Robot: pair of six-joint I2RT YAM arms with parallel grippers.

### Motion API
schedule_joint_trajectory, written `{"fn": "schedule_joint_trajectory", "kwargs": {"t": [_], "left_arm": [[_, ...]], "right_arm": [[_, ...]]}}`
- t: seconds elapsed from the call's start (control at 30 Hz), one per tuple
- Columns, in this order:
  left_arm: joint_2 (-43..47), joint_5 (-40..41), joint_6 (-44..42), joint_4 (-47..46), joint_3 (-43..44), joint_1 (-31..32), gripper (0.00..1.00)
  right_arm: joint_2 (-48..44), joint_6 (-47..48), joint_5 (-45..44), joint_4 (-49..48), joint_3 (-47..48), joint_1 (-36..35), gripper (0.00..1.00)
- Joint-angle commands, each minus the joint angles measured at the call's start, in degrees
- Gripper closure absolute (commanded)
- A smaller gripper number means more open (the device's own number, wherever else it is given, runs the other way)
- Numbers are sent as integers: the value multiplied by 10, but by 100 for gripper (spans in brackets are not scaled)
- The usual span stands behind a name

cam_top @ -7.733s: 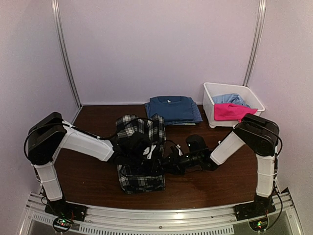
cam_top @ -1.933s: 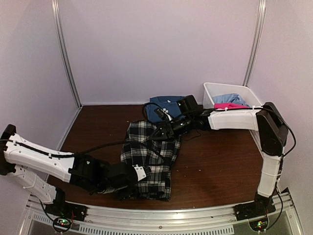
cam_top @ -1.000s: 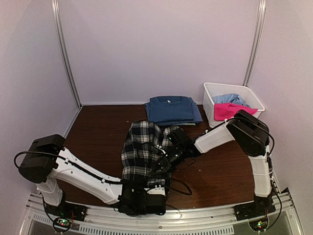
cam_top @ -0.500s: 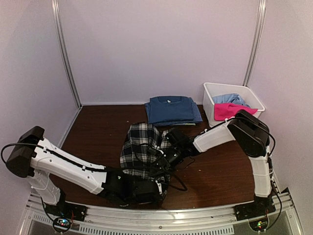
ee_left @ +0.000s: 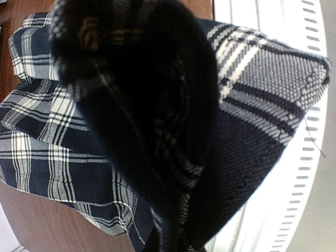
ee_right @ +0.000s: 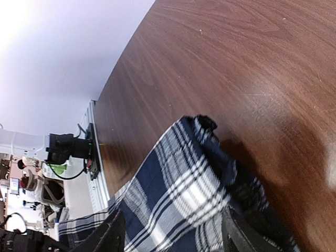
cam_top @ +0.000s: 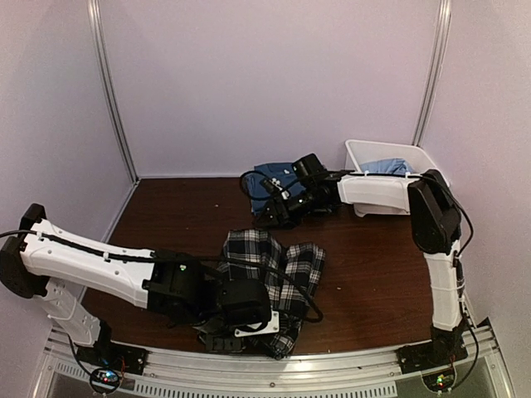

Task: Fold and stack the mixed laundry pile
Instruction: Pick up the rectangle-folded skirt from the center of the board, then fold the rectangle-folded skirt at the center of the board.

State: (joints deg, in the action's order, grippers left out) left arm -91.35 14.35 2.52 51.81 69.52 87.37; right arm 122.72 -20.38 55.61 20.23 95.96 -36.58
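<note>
Pale lilac walls (cam_top: 265, 83) close in a dark brown wooden table (cam_top: 166, 215). At its near middle lies the black-and-white plaid shirt (cam_top: 278, 269), rumpled, its near edge bunched up beside the metal rail (cam_top: 332, 365).

The left gripper (cam_top: 241, 319) sits right on that near edge. In the left wrist view the plaid cloth (ee_left: 68, 136) presses against the lens and covers the fingers, so whether the jaws are clamped on it cannot be told.

The right gripper (cam_top: 278, 207) reaches to the far side of the table, in front of the folded dark blue T-shirt (cam_top: 267, 176) and close to the far edge of the plaid shirt. Its 2 fingers (ee_right: 113, 233) stand spread with nothing between them – only plaid and bare wood beyond.

At the far right stands a white plastic bin (cam_top: 361, 153) – a pale blue piece (cam_top: 388, 166) shows inside.
</note>
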Motion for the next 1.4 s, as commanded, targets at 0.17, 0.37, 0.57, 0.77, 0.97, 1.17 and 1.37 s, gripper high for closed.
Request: {"fn": "schedule_joint_trajectory", "kwargs": {"t": [0.17,0.37,0.57,0.77,0.97,1.17,1.37], "left_arm": [[-1,-100,6,100,100,-12,100],[-22,-85,-19,141,188,-52,100],[-57,-56,-75,159,251,-96,100],[-98,-34,-109,152,280,-128,100],[-131,-3,-129,139,302,-139,100],[-140,15,-151,110,279,-139,94],[-139,43,-170,57,258,-187,87]], "right_arm": [[119,169,-138,197,80,-78,39],[93,166,-102,147,-22,-128,43],[50,140,-71,97,-82,-171,44],[31,113,-51,68,-100,-195,45],[23,79,-29,32,-106,-197,44],[-13,18,-39,8,-97,-102,37],[-71,-33,-25,-14,-79,-2,32]]}}
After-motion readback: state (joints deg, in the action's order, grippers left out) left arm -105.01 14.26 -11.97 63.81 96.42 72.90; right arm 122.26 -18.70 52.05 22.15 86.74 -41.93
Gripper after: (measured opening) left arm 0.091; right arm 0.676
